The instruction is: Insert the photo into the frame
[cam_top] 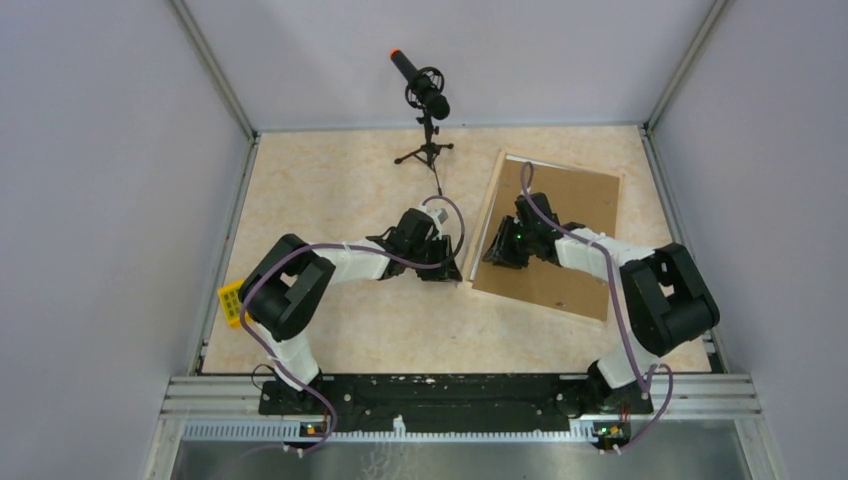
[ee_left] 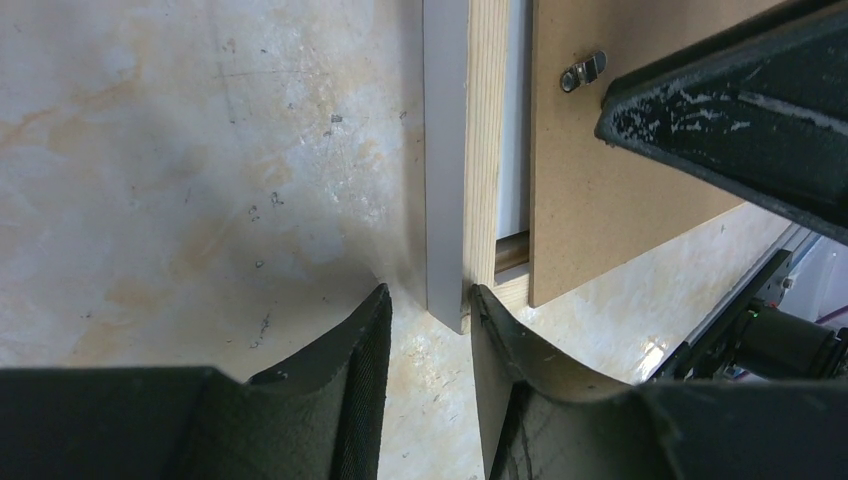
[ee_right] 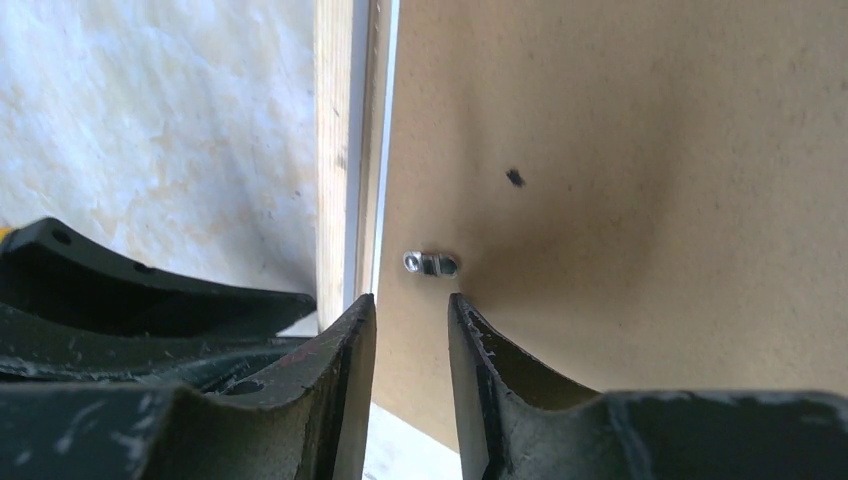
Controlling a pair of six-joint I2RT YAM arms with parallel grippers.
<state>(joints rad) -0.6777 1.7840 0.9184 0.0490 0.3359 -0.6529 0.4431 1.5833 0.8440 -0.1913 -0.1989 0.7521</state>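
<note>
— So where was the frame (cam_top: 488, 210)?

— Right of centre in the overhead view, lying back-up on the counter (cam_top: 330, 190) and a little askew. The brown backing board (cam_top: 575, 205) lay over the near side of its pale wood border.

— And the left claw (ee_left: 430, 305)?

— At the frame's lower-left corner. Its fingers (ee_left: 365, 350) stood one on each side of the rail's end, only narrowly apart. The one on the right of the wrist view touched the wood. The other showed a sliver of counter between it and the rail's grey outer face. Whether it was truly pinching, I couldn't tell.

— The right claw (ee_right: 410, 305)?

— Over the board's left edge, just inside that same rail and a little further up it. Its fingers were close together too, straddling the board's edge just below a small metal turn-clip (ee_right: 432, 263). Gripping or not, I couldn't tell.

— Did the photo show?

— Only a thin white strip (ee_left: 512, 150) between rail and board. Whether that was the photo, I couldn't say.

— Anything else?

— A microphone (cam_top: 425, 90) on a small tripod at top centre, and a yellow block (cam_top: 231, 302) at the counter's left edge.
</note>
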